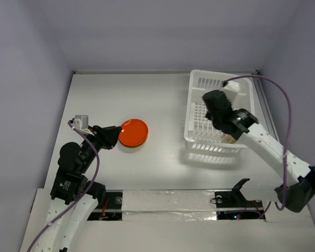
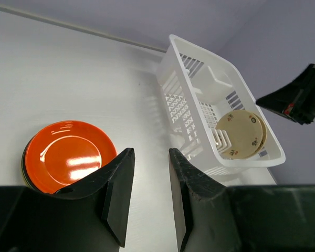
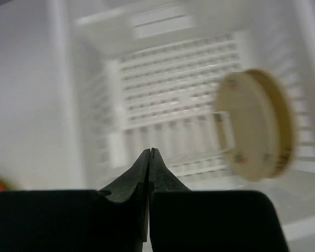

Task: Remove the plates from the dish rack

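Observation:
An orange-red plate [image 1: 133, 132] lies on the table left of centre, on top of darker plates whose edge shows in the left wrist view [image 2: 69, 154]. My left gripper [image 1: 117, 137] is open and empty just left of it. The white dish rack [image 1: 219, 113] stands at the right. Two cream plates [image 2: 240, 134] with small flower marks stand on edge at its near end; they also show blurred in the right wrist view [image 3: 254, 125]. My right gripper [image 3: 150, 152] is shut and empty above the rack's inside, left of the cream plates.
The rack [image 2: 199, 100] has slotted walls, a gridded base and a small raised compartment at its far end. Purple cables trail from both arms. A taped strip runs along the near table edge [image 1: 173, 202]. Grey walls close in the table on three sides.

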